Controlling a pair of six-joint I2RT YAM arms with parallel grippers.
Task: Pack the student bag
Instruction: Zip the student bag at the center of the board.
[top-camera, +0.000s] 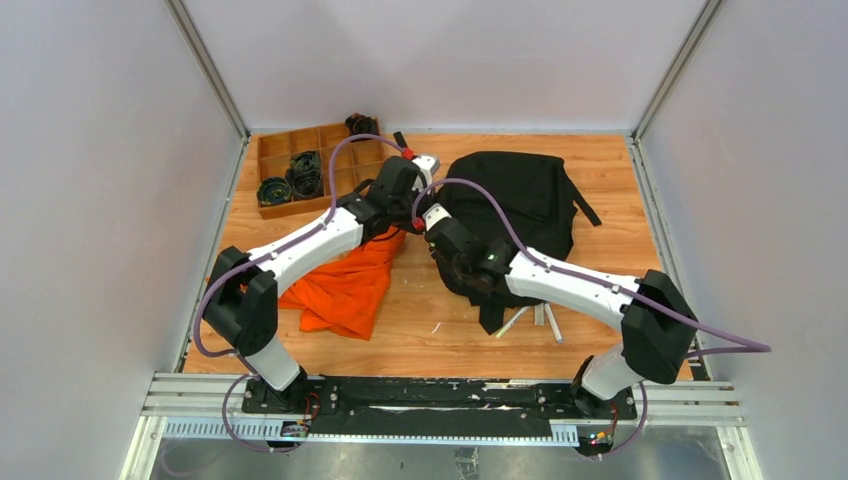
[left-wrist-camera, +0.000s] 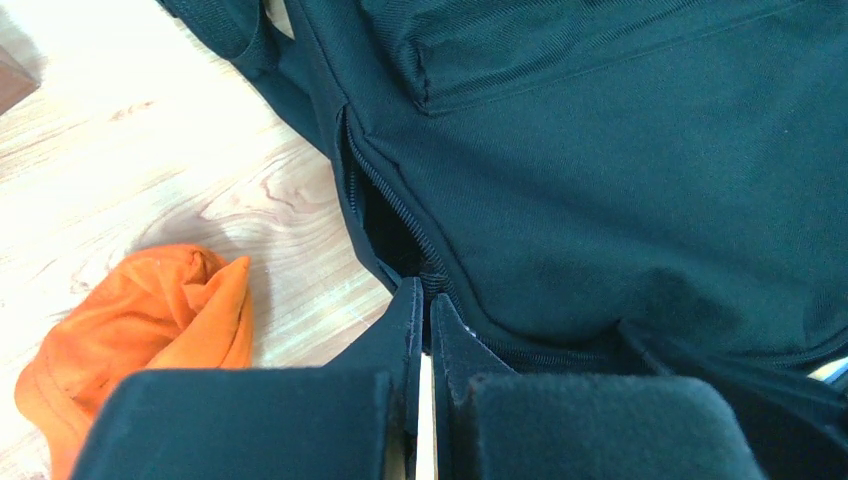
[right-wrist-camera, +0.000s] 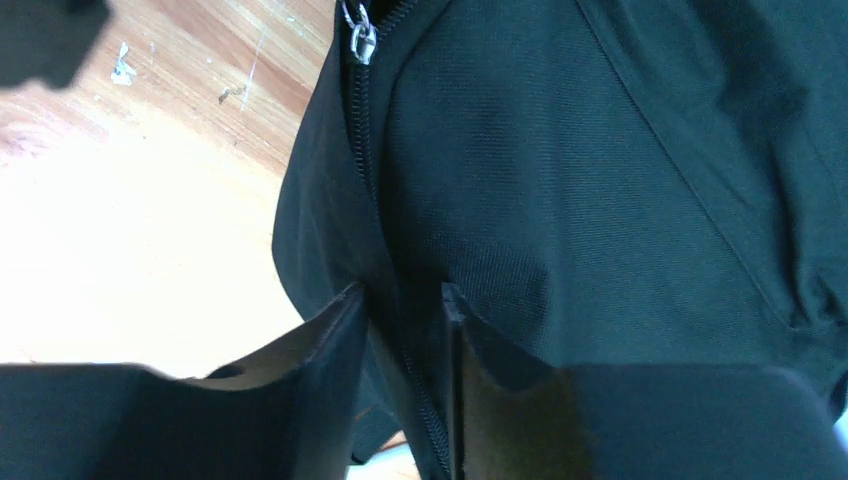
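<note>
The student bag (top-camera: 520, 195), a large black backpack, lies at the middle right of the table. My left gripper (top-camera: 427, 166) is at the bag's far left edge. In the left wrist view its jaws (left-wrist-camera: 421, 297) are pinched almost together on the edge of the open zipper slit (left-wrist-camera: 385, 215). My right gripper (top-camera: 437, 222) is at the bag's near left edge. In the right wrist view (right-wrist-camera: 402, 292) it is closing on a fold of the bag's fabric (right-wrist-camera: 600, 180) with the zipper line running between the fingers. A metal zipper pull (right-wrist-camera: 362, 40) hangs further along.
An orange cloth (top-camera: 345, 285) lies crumpled left of the bag, under my left arm; it also shows in the left wrist view (left-wrist-camera: 150, 320). A wooden compartment tray (top-camera: 300, 170) with black round parts stands at the back left. Silver sticks (top-camera: 530, 318) poke out under the bag's near edge.
</note>
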